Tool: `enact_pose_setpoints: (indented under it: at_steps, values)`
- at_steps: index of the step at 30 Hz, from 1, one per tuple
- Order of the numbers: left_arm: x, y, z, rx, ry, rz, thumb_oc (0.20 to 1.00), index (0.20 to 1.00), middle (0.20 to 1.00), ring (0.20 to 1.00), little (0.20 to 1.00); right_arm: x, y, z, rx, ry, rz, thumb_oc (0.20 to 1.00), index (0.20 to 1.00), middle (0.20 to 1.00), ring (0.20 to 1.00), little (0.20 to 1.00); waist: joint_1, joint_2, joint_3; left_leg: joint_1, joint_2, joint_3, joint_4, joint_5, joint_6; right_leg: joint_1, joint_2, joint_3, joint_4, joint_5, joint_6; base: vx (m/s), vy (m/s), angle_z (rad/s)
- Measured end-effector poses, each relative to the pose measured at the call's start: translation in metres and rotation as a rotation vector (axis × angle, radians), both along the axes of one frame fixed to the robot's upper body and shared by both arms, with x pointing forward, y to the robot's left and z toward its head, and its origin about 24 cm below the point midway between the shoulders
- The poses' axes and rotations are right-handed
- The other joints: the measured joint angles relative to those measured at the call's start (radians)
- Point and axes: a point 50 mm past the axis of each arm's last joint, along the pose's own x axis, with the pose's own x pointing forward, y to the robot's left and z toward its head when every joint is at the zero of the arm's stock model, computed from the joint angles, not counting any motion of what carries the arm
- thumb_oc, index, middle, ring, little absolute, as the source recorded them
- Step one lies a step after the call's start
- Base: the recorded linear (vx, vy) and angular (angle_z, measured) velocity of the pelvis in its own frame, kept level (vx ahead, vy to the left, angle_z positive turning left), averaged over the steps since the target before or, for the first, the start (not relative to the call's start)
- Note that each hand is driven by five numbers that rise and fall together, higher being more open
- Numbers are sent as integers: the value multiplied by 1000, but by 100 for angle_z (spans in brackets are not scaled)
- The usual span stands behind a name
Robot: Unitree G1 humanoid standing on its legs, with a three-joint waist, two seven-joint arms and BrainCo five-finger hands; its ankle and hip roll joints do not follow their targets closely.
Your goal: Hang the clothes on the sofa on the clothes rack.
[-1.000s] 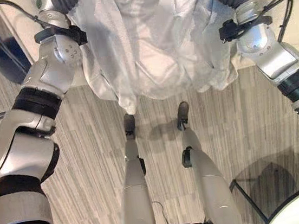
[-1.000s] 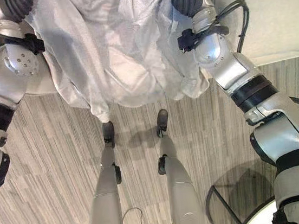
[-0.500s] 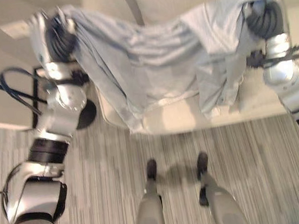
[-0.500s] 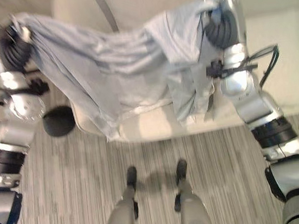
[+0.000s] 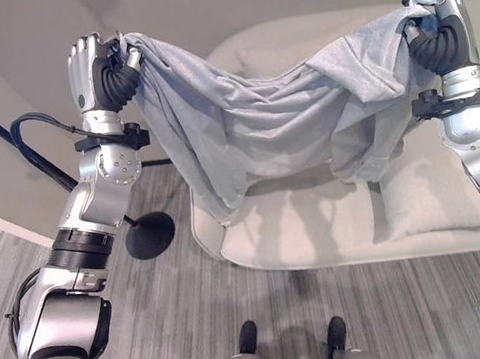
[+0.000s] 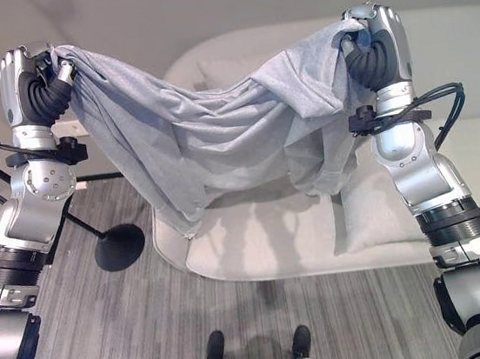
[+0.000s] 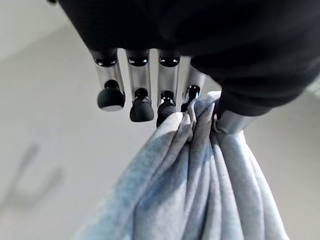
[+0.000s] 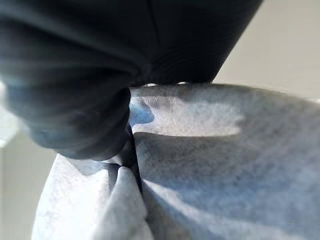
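Setting: a furnished room of the living-room or lounge kind, possibly a staged one. Evidence: a cream upholstered sofa [image 5: 333, 221] with a rounded seat edge stands against a plain off-white wall [image 5: 227, 1]; a matching cushion [image 6: 375, 207] lies on its seat toward the robot's right. Floor [image 6: 136, 332] is grey striped carpet or plank-pattern covering. A black stand with a round base [image 5: 149, 235] and a thin slanted pole [image 5: 8, 142] stands on the floor just beside the sofa's left end, its upper part out of frame.
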Motion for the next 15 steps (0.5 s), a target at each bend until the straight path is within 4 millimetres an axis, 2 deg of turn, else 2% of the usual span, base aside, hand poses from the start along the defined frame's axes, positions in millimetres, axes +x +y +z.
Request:
enact_pose_setpoints:
  at_steps: [4, 12, 15]
  values:
    - [1, 1, -1, 5, 9, 6, 200, 200, 200, 200, 200, 3, -2, 4, 8, -12, -17, 200, 200, 200, 200, 200, 30, -28, -59, 11, 9, -13, 0, -3, -4, 20, 14, -15, -5, -11, -5, -30, -103, 9]
    - [1, 11, -11, 5, 48, 45, 200, 200, 200, 200, 200, 7, 2, 20, 0, -63, -26, 200, 200, 200, 200, 200, 80, -32, -67, 5, 24, -62, 12, 3, -18, 45, 33, -55, -5, -29, -10, -25, -79, 15]
    - [0, 13, -10, 12, 47, 51, 200, 200, 200, 200, 200, 7, 2, 20, 0, -63, -26, 200, 200, 200, 200, 200, 85, -32, -67, 3, 23, -64, 9, -3, -17, 45, 33, -57, 2, -27, -9, -363, -128, 26]
